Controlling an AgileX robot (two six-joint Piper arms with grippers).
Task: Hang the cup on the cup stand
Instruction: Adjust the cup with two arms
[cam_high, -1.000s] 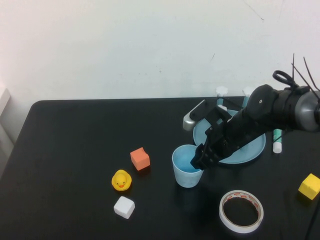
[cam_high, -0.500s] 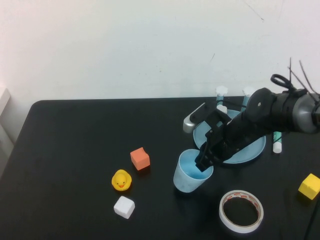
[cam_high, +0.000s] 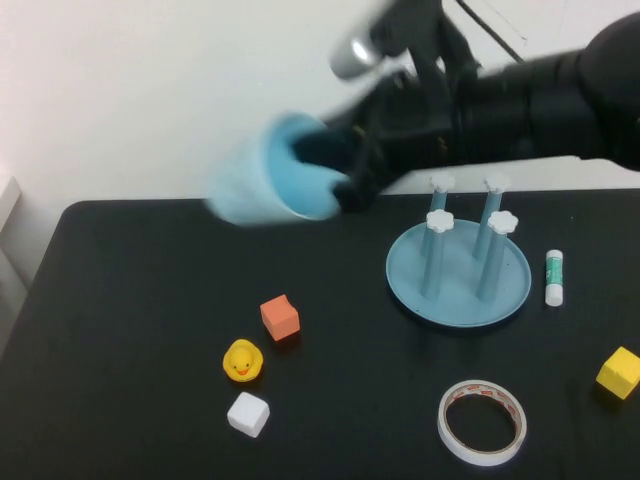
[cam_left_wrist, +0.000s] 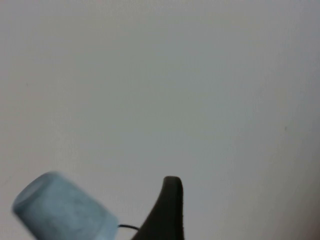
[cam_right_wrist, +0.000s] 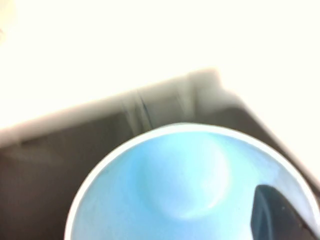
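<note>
The light blue cup (cam_high: 270, 180) is in the air, lying on its side and blurred, high above the back of the black table with its mouth towards the arm. My right gripper (cam_high: 352, 178) is shut on its rim; one finger (cam_right_wrist: 280, 215) sits inside the cup (cam_right_wrist: 190, 190). The cup stand (cam_high: 455, 300), a blue dish with four white-capped posts, stands bare at the back right, below and right of the cup. My left gripper is out of the high view; its wrist view faces the white wall and catches the cup (cam_left_wrist: 62, 210).
An orange cube (cam_high: 280, 318), a yellow duck (cam_high: 242, 361) and a white cube (cam_high: 248, 414) lie left of centre. A white tape ring (cam_high: 482, 422) is at the front right, a yellow cube (cam_high: 620, 372) near the right edge, and a glue stick (cam_high: 555, 277) beside the stand.
My right gripper closed on the cup's rim, tipped it, then lifted it off the table, up and to the left. The stand's posts now show in full.
</note>
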